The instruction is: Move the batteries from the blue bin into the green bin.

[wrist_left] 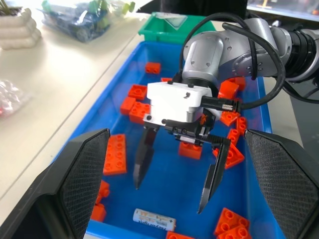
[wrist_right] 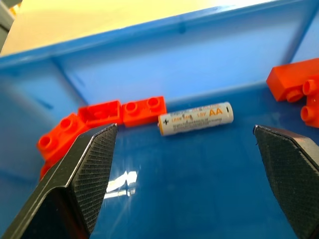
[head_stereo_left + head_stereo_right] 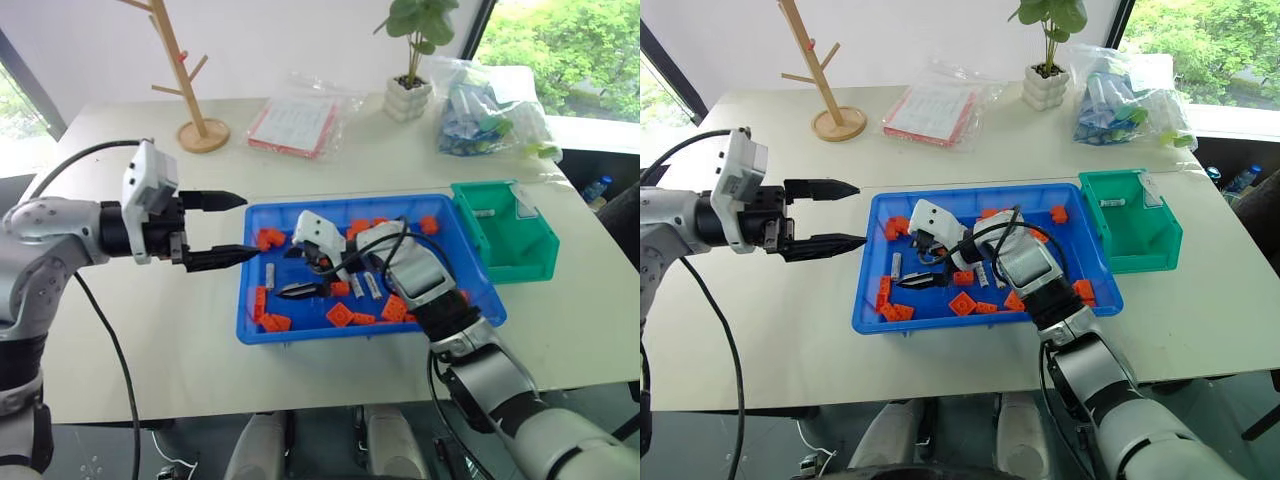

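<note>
Two grippers show from our head: our left gripper (image 3: 235,229) hovers spread beside the blue bin (image 3: 262,334), our right gripper (image 3: 303,272) inside it, spread and empty. The green bin (image 3: 520,262) adjoins. Left wrist: a battery (image 1: 154,219) lies below the right fingers. Right wrist: that battery lies between splayed fingertips (image 2: 94,164), touching orange bricks (image 2: 124,112).

The right pincer's arm (image 3: 430,285) hides part of the batteries (image 3: 365,287) in the blue bin (image 3: 300,335).

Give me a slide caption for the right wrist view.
Open right gripper lined up on an AA battery beside orange bricks in the blue bin.
</note>
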You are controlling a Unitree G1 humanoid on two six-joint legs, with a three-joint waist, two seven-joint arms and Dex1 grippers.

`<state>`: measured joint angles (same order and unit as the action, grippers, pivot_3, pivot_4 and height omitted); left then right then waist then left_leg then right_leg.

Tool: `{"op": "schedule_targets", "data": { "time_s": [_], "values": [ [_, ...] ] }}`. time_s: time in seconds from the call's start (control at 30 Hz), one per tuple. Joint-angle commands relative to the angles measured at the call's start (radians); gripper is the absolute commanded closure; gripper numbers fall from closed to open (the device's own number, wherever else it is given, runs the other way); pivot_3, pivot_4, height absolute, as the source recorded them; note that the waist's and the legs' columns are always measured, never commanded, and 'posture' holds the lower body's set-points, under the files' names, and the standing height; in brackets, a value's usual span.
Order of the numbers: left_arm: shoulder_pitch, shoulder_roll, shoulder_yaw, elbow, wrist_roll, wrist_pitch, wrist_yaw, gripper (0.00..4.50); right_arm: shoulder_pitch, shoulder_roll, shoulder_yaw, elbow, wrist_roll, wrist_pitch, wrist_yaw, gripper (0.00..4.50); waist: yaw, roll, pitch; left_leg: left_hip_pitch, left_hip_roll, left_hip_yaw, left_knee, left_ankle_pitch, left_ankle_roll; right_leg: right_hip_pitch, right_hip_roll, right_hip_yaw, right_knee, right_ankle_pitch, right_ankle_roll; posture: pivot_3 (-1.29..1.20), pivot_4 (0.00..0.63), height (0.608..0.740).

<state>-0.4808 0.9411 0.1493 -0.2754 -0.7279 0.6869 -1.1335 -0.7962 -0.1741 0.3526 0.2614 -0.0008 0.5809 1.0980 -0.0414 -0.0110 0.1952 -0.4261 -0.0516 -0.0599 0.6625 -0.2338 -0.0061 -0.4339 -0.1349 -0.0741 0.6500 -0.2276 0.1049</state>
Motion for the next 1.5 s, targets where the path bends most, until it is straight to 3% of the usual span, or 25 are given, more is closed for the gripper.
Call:
{"op": "schedule_targets", "data": {
  "time_s": [0.03, 0.83, 0.93, 1.0, 1.3, 1.5],
  "values": [
    [-0.007, 0.011, 0.011, -0.007, 0.003, -0.015, -0.018, 0.0, -0.013, 0.022, -0.005, 0.001, 0.009, -0.048, -0.054, 0.05, 0.0, 0.0, 0.0, 0.0, 0.0, 0.0, 0.0, 0.0, 0.0, 0.0, 0.0, 0.0, 0.0, 0.0, 0.0, 0.0, 0.15, 0.692],
    [0.119, 0.087, 0.095, -0.019, 0.016, -0.047, -0.067, 0.0, -0.042, 0.073, 0.069, 0.185, -0.022, -0.272, -0.088, 0.05, 0.0, 0.0, 0.0, 0.0, 0.004, 0.0, 0.0, 0.0, 0.0, 0.0, 0.001, 0.0, 0.0, 0.0, 0.0, 0.0, 0.15, 0.692],
    [0.107, 0.081, 0.085, -0.016, 0.017, -0.047, -0.064, 0.0, -0.045, 0.072, 0.06, 0.19, -0.018, -0.278, -0.087, 0.84, 0.0, 0.0, 0.0, 0.0, 0.004, 0.0, 0.0, 0.0, 0.0, 0.0, 0.001, 0.0, 0.0, 0.0, 0.0, 0.0, 0.15, 0.692],
    [0.095, 0.074, 0.076, -0.009, 0.019, -0.049, -0.063, 0.0, -0.043, 0.066, 0.059, 0.174, -0.015, -0.269, -0.08, 1.79, 0.0, 0.0, 0.0, 0.0, 0.004, 0.0, 0.0, 0.0, 0.0, 0.0, 0.001, 0.0, 0.0, 0.0, 0.0, 0.0, 0.15, 0.692],
    [0.045, 0.047, 0.033, 0.015, 0.031, -0.058, -0.063, 0.0, -0.025, -0.017, 0.034, -0.041, 0.023, -0.156, -0.04, 1.79, 0.001, 0.0, 0.0, 0.0, 0.004, 0.001, 0.0, 0.0, 0.0, 0.0, 0.001, 0.0, 0.0, 0.0, 0.0, 0.0, 0.15, 0.692],
    [0.025, 0.025, 0.013, 0.023, 0.041, -0.062, -0.069, 0.0, -0.027, -0.16, -0.053, -0.258, 0.08, -0.023, -0.023, 1.79, 0.006, 0.0, 0.0, 0.0, 0.004, 0.001, 0.0, 0.0, 0.0, 0.0, 0.001, 0.0, -0.001, 0.0, 0.0, 0.0, 0.15, 0.692]
  ]
}}
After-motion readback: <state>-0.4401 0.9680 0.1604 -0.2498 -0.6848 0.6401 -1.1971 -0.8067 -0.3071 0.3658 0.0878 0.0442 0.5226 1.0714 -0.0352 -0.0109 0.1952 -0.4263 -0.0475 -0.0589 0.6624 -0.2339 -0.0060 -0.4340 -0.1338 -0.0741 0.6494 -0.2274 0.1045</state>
